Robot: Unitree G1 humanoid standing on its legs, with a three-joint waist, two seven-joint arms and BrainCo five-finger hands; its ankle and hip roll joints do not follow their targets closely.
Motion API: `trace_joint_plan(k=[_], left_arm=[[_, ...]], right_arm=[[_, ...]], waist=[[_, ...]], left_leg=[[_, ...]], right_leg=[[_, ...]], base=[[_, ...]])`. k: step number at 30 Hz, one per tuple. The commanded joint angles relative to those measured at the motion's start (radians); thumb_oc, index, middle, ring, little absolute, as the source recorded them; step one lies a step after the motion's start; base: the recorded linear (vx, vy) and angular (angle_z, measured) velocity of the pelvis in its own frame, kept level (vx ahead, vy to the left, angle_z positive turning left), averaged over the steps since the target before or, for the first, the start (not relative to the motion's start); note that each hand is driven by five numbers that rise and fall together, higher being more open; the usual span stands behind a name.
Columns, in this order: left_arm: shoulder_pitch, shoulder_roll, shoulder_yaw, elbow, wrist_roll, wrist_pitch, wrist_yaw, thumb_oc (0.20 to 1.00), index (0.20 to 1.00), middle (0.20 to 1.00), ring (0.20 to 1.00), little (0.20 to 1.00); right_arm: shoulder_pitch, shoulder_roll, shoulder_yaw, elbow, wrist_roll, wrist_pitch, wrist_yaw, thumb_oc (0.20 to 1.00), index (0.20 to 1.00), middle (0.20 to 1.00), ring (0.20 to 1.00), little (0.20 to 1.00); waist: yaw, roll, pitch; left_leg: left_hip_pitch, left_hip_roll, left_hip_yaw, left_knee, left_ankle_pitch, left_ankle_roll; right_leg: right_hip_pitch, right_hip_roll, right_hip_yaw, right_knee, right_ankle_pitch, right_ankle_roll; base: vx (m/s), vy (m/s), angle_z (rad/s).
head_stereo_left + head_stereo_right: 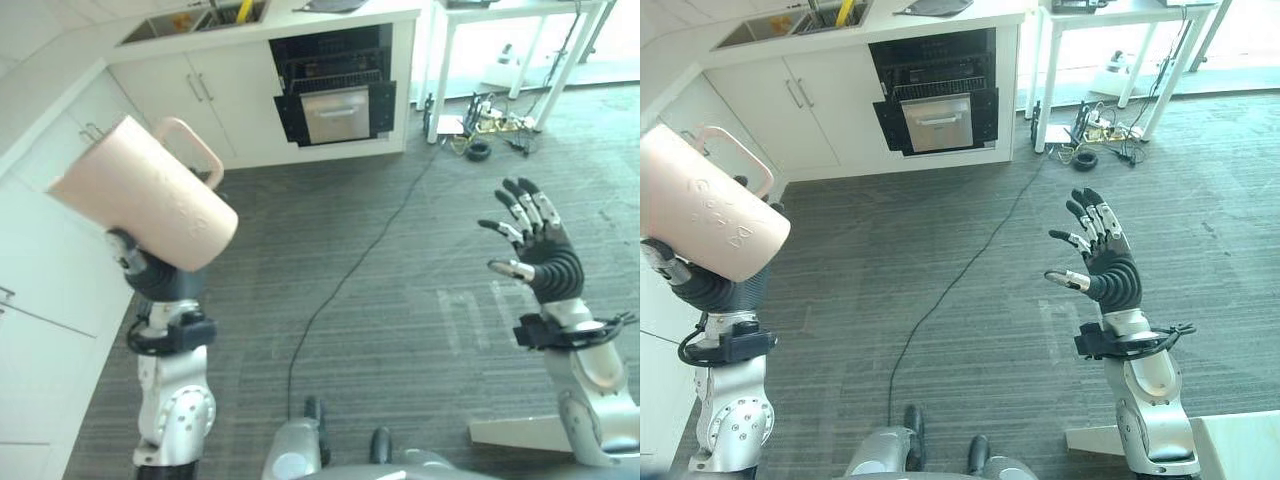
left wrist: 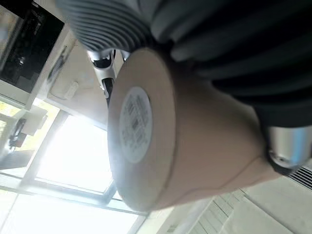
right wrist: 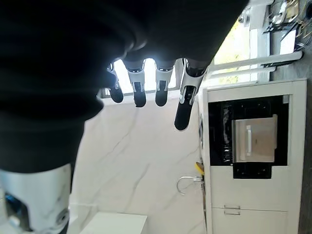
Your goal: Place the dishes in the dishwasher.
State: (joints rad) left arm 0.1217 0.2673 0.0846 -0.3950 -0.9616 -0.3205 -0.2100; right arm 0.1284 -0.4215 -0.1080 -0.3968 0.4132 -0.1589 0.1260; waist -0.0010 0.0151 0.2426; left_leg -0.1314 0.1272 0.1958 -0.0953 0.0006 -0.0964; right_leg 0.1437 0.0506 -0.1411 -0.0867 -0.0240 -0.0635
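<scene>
I had the pale pink ceramic mug (image 1: pixel 150 195) nearest, the left hand (image 2: pixel 273 122) curled round it, base outward. The right hand (image 1: pixel 535 250) hung spread, empty. The open black dishwasher (image 1: pixel 335 85) stood well beyond the fingertips — I judged nothing loaded yet.

The dishwasher (image 1: pixel 335 85) stands open far ahead under the counter (image 1: pixel 330 18), with the sink (image 1: pixel 190 20) to its left, cabinets (image 1: pixel 195 100) beneath, and a table (image 1: pixel 510 20) on its right.
</scene>
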Motion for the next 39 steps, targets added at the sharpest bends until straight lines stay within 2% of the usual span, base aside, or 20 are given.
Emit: trace_joint_plan(k=[1, 4, 9, 12, 13, 14, 15, 16, 18, 20, 21, 22, 24, 25, 26, 27, 30, 33, 36, 39], left_arm=[[0.02, 0.041, 0.017, -0.068, -0.013, -0.065, -0.033, 0.2, 0.2, 0.2, 0.2, 0.2], [0.027, 0.038, 0.018, -0.075, 0.006, -0.078, -0.028, 0.2, 0.2, 0.2, 0.2, 0.2], [-0.028, 0.06, 0.026, -0.075, 0.035, -0.021, -0.03, 0.2, 0.2, 0.2, 0.2, 0.2], [-0.044, 0.069, 0.022, -0.066, 0.065, 0.018, -0.041, 0.2, 0.2, 0.2, 0.2, 0.2], [-0.042, 0.07, 0.022, -0.066, 0.073, 0.037, -0.048, 0.2, 0.2, 0.2, 0.2, 0.2], [-0.039, 0.069, 0.025, -0.067, 0.078, 0.044, -0.05, 0.2, 0.2, 0.2, 0.2, 0.2], [-0.031, 0.069, 0.03, -0.069, 0.083, 0.06, -0.053, 0.2, 0.2, 0.2, 0.2, 0.2], [-0.021, 0.07, 0.035, -0.066, 0.085, 0.067, -0.05, 0.2, 0.2, 0.2, 0.2, 0.2], [-0.02, 0.065, 0.032, -0.064, 0.106, 0.054, -0.029, 0.2, 0.2, 0.2, 0.2, 0.2], [-0.028, 0.078, 0.041, -0.061, 0.103, 0.046, -0.012, 0.2, 0.2, 0.2, 0.2, 0.2], [-0.044, 0.093, 0.055, -0.055, 0.105, 0.038, 0.004, 0.2, 0.2, 0.2, 0.2, 0.2], [-0.044, 0.099, 0.061, -0.054, 0.1, 0.037, 0.008, 0.2, 0.2, 0.2, 0.2, 0.2], [-0.037, 0.105, 0.067, -0.056, 0.095, 0.037, 0.009, 0.2, 0.2, 0.2, 0.2, 0.2], [-0.026, 0.102, 0.057, -0.063, 0.1, 0.037, 0.011, 0.2, 0.2, 0.2, 0.2, 0.2], [-0.021, 0.098, 0.048, -0.065, 0.106, 0.032, 0.018, 0.2, 0.2, 0.2, 0.2, 0.2], [-0.018, 0.095, 0.044, -0.064, 0.108, 0.03, 0.016, 0.2, 0.2, 0.2, 0.2, 0.2], [0.003, 0.099, 0.048, -0.066, 0.082, 0.046, -0.004, 0.2, 0.2, 0.2, 0.2, 0.2], [0.025, 0.086, 0.049, -0.075, 0.035, 0.086, 0.008, 0.2, 0.2, 0.2, 0.2, 0.2], [0.057, 0.074, 0.064, -0.083, -0.021, 0.099, 0.01, 0.2, 0.2, 0.2, 0.2, 0.2], [0.079, 0.055, 0.071, -0.083, -0.018, 0.107, -0.016, 0.2, 0.2, 0.2, 0.2, 0.2]], right_arm=[[0.031, -0.021, -0.058, -0.1, 0.013, -0.058, 0.034, 1.0, 1.0, 1.0, 1.0, 1.0], [0.04, -0.027, -0.065, -0.103, 0.043, -0.065, 0.052, 1.0, 1.0, 1.0, 1.0, 1.0], [0.028, 0.007, -0.057, -0.111, 0.041, -0.053, 0.03, 1.0, 1.0, 1.0, 1.0, 1.0], [0.007, 0.034, -0.045, -0.112, 0.027, -0.044, 0.011, 1.0, 1.0, 1.0, 1.0, 1.0], [0.005, 0.047, -0.043, -0.111, 0.023, -0.039, 0.011, 1.0, 1.0, 1.0, 1.0, 1.0], [0.008, 0.053, -0.043, -0.112, 0.02, -0.037, 0.014, 1.0, 1.0, 1.0, 1.0, 1.0], [0.017, 0.072, -0.034, -0.113, 0.002, -0.037, 0.019, 1.0, 1.0, 1.0, 1.0, 1.0], [0.025, 0.083, -0.016, -0.115, -0.022, -0.041, 0.03, 1.0, 1.0, 1.0, 1.0, 1.0], [0.008, 0.087, 0.014, -0.106, -0.045, -0.034, 0.044, 1.0, 1.0, 1.0, 1.0, 1.0], [-0.008, 0.073, 0.028, -0.093, -0.038, -0.025, 0.049, 1.0, 1.0, 1.0, 1.0, 1.0], [-0.018, 0.062, 0.019, -0.078, -0.004, -0.033, 0.074, 1.0, 1.0, 1.0, 1.0, 1.0], [-0.015, 0.054, 0.01, -0.075, 0.012, -0.043, 0.09, 1.0, 1.0, 1.0, 1.0, 1.0], [-0.007, 0.042, -0.001, -0.075, 0.032, -0.053, 0.108, 1.0, 1.0, 1.0, 1.0, 1.0], [0.003, 0.029, -0.003, -0.082, 0.046, -0.052, 0.108, 1.0, 1.0, 1.0, 1.0, 1.0], [0.002, 0.027, 0.007, -0.088, 0.043, -0.053, 0.109, 1.0, 1.0, 1.0, 1.0, 1.0], [0.002, 0.032, 0.016, -0.092, 0.033, -0.053, 0.106, 1.0, 1.0, 1.0, 1.0, 1.0], [0.01, 0.028, 0.022, -0.095, 0.023, -0.057, 0.082, 1.0, 1.0, 1.0, 1.0, 1.0], [0.007, 0.022, 0.02, -0.092, 0.034, -0.054, 0.074, 1.0, 1.0, 1.0, 1.0, 1.0], [0.026, -0.001, -0.009, -0.097, 0.049, -0.042, 0.078, 1.0, 1.0, 1.0, 1.0, 1.0], [0.039, -0.005, -0.024, -0.1, 0.063, -0.038, 0.108, 1.0, 1.0, 1.0, 1.0, 1.0]], waist=[[0.011, 0.014, -0.049], [0.015, 0.003, -0.054], [0.061, -0.042, -0.092], [0.075, -0.065, -0.108], [0.079, -0.072, -0.116], [0.081, -0.071, -0.119], [0.081, -0.06, -0.122], [0.075, -0.038, -0.118], [0.069, -0.024, -0.109], [0.074, -0.025, -0.102], [0.074, -0.035, -0.084], [0.067, -0.041, -0.076], [0.052, -0.045, -0.071], [0.025, -0.053, -0.067], [0.008, -0.053, -0.063], [-0.004, -0.049, -0.057], [-0.022, -0.05, -0.069], [-0.028, -0.042, -0.102], [-0.029, -0.038, -0.107], [-0.026, -0.048, -0.101]], left_leg=[[0.022, 0.005, -0.031, 0.014, 0.17, -0.034], [0.034, -0.007, -0.008, 0.029, 0.122, -0.013], [0.051, -0.067, -0.079, 0.048, 0.063, 0.048], [0.08, -0.107, -0.112, 0.033, 0.045, 0.088], [0.093, -0.131, -0.134, 0.029, 0.033, 0.105], [0.098, -0.138, -0.14, 0.028, 0.028, 0.112], [0.118, -0.146, -0.155, 0.022, 0.012, 0.126], [0.144, -0.141, -0.168, 0.021, -0.004, 0.135], [0.166, -0.132, -0.149, 0.017, -0.013, 0.134], [0.174, -0.125, -0.132, 0.013, -0.012, 0.118], [0.201, -0.107, -0.103, 0.008, -0.025, 0.099], [0.213, -0.102, -0.092, 0.008, -0.032, 0.09], [0.23, -0.099, -0.08, 0.008, -0.045, 0.081], [0.258, -0.112, -0.078, 0.008, -0.073, 0.082], [0.283, -0.115, -0.081, 0.008, -0.093, 0.084], [0.3, -0.113, -0.092, 0.008, -0.107, 0.089], [0.339, -0.107, -0.117, 0.008, -0.144, 0.094], [0.395, -0.073, -0.109, 0.025, -0.161, 0.061], [0.321, -0.047, -0.113, 0.228, -0.096, 0.022], [0.23, -0.046, -0.121, 0.442, -0.057, 0.009]], right_leg=[[0.1, -0.036, -0.002, 0.013, -0.12, 0.113], [0.114, -0.074, -0.005, 0.061, -0.146, 0.13], [0.132, -0.16, -0.043, 0.157, -0.17, 0.199], [0.088, -0.197, -0.054, 0.304, -0.103, 0.245], [0.056, -0.207, -0.041, 0.402, -0.047, 0.257], [0.04, -0.211, -0.037, 0.466, -0.022, 0.263], [-0.013, -0.214, -0.036, 0.623, 0.036, 0.267], [-0.091, -0.215, -0.032, 0.764, 0.042, 0.255], [-0.184, -0.235, -0.048, 0.791, 0.008, 0.229], [-0.193, -0.245, -0.099, 0.661, -0.034, 0.218], [-0.175, -0.259, -0.181, 0.453, -0.02, 0.218], [-0.173, -0.246, -0.2, 0.341, -0.023, 0.217], [-0.157, -0.215, -0.203, 0.212, -0.012, 0.218], [-0.177, -0.212, -0.162, 0.093, 0.068, 0.234], [-0.211, -0.219, -0.145, 0.058, 0.128, 0.245], [-0.243, -0.222, -0.12, 0.076, 0.14, 0.245], [-0.251, -0.217, -0.099, 0.081, 0.136, 0.252], [-0.211, -0.193, -0.124, 0.07, 0.112, 0.228], [-0.162, -0.166, -0.122, 0.058, 0.083, 0.186], [-0.135, -0.164, -0.109, 0.058, 0.057, 0.154]], base=[[0.34, 0.325, -0.16], [0.37, 0.434, -0.3], [0.26, 0.239, -0.28], [0.28, 0.269, 0.45], [0.23, 0.245, 0.52], [0.29, 0.31, 0.41], [0.3, 0.319, 0.43], [0.25, 0.272, 0.32], [0.18, 0.157, 0.04], [0.26, -0.05, -0.32], [0.33, -0.203, -0.5], [0.37, -0.205, -0.44], [0.33, -0.131, -0.19], [0.49, -0.185, 0.08], [0.55, -0.243, 0.32], [0.54, -0.321, 0.35], [0.45, -0.371, 0.36], [0.4, -0.355, 0.58], [0.36, -0.356, -0.01], [0.2, -0.222, -0.46]])
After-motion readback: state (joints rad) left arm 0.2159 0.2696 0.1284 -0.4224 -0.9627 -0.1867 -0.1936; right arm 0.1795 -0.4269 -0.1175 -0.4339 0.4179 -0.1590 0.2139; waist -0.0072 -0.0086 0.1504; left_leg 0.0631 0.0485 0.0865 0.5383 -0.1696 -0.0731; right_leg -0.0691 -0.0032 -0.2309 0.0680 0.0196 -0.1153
